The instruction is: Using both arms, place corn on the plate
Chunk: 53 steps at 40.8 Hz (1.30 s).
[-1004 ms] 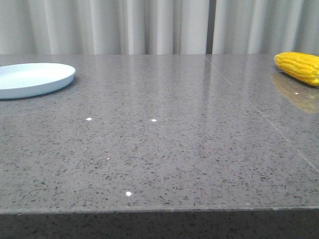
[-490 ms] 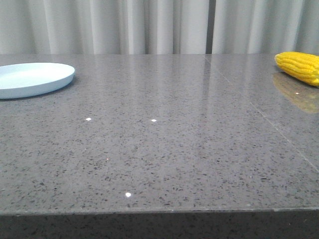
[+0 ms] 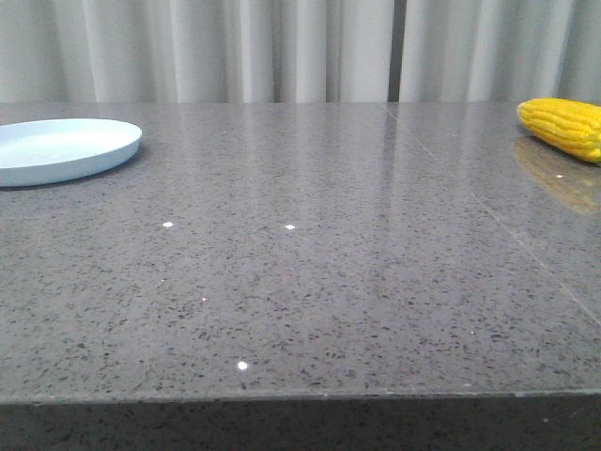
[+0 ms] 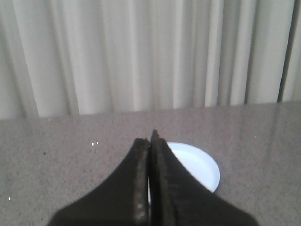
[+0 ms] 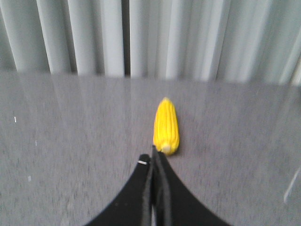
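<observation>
The yellow corn (image 3: 566,126) lies on the grey table at the far right edge of the front view. In the right wrist view the corn (image 5: 166,126) lies lengthwise just beyond my right gripper (image 5: 153,157), its pale stub end towards the fingertips; the jaws are pressed together and hold nothing. The pale blue plate (image 3: 58,150) sits at the far left of the table. In the left wrist view the plate (image 4: 197,165) shows partly behind my left gripper (image 4: 150,140), which is shut and empty. Neither gripper shows in the front view.
A speckled grey stone tabletop (image 3: 300,263) spans the scene, with a seam line (image 3: 488,211) running diagonally at the right. White pleated curtains (image 3: 282,47) hang behind the table's far edge. The near table edge (image 3: 300,399) crosses the bottom of the front view.
</observation>
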### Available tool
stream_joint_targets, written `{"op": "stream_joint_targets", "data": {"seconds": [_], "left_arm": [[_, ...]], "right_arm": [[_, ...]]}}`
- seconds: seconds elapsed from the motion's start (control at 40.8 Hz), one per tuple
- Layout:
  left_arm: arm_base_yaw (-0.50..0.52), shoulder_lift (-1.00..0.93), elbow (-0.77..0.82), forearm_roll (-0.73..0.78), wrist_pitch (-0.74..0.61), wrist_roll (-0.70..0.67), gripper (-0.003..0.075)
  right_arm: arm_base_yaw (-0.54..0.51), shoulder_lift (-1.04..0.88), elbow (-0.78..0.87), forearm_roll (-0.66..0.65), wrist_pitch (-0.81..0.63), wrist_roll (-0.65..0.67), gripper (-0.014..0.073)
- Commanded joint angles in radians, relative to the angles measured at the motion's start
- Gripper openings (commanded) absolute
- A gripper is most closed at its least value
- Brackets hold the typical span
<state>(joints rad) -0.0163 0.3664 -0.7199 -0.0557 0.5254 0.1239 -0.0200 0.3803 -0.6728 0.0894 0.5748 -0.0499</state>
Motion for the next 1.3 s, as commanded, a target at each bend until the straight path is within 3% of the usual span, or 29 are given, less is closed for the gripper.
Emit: {"op": "stream_joint_targets", "data": {"seconds": [0.0, 0.269, 0.367, 0.441, 0.539, 0.588, 0.637, 0.882, 1.127, 1.273], "left_arm": [[-0.004, 0.059, -0.018, -0.007, -0.031, -0.008, -0.0020], [-0.004, 0.145, 0.034, -0.009, -0.032, -0.008, -0.0020], [-0.004, 0.168, 0.034, -0.009, -0.028, -0.008, -0.0001], [-0.004, 0.180, 0.034, -0.009, -0.024, -0.008, 0.0073], [-0.004, 0.201, 0.020, -0.009, 0.001, -0.008, 0.0300], [-0.004, 0.212, 0.008, -0.009, 0.015, -0.008, 0.0416], [-0.004, 0.223, -0.005, -0.009, 0.041, -0.008, 0.0479], [-0.004, 0.389, -0.172, 0.017, 0.274, -0.001, 0.0500], [0.000, 0.628, -0.300, 0.070, 0.341, 0.001, 0.0493], [0.071, 0.794, -0.376, 0.044, 0.338, 0.001, 0.0493]], "right_arm": [[-0.002, 0.080, -0.025, 0.000, -0.024, -0.009, -0.0068], [-0.002, 0.207, 0.007, 0.000, -0.010, -0.009, -0.0063], [-0.002, 0.229, 0.007, -0.001, -0.009, -0.009, 0.0020], [-0.002, 0.231, 0.007, -0.001, -0.009, -0.010, 0.0164], [-0.002, 0.231, 0.007, -0.001, -0.012, -0.010, 0.0416], [-0.002, 0.231, 0.007, -0.001, -0.010, -0.010, 0.0496], [-0.002, 0.231, 0.007, -0.001, -0.010, -0.010, 0.0540], [-0.002, 0.231, 0.007, -0.001, -0.008, -0.010, 0.0549], [-0.002, 0.231, 0.007, -0.001, -0.006, -0.010, 0.0549], [-0.002, 0.231, 0.007, -0.001, -0.005, -0.010, 0.0549]]}}
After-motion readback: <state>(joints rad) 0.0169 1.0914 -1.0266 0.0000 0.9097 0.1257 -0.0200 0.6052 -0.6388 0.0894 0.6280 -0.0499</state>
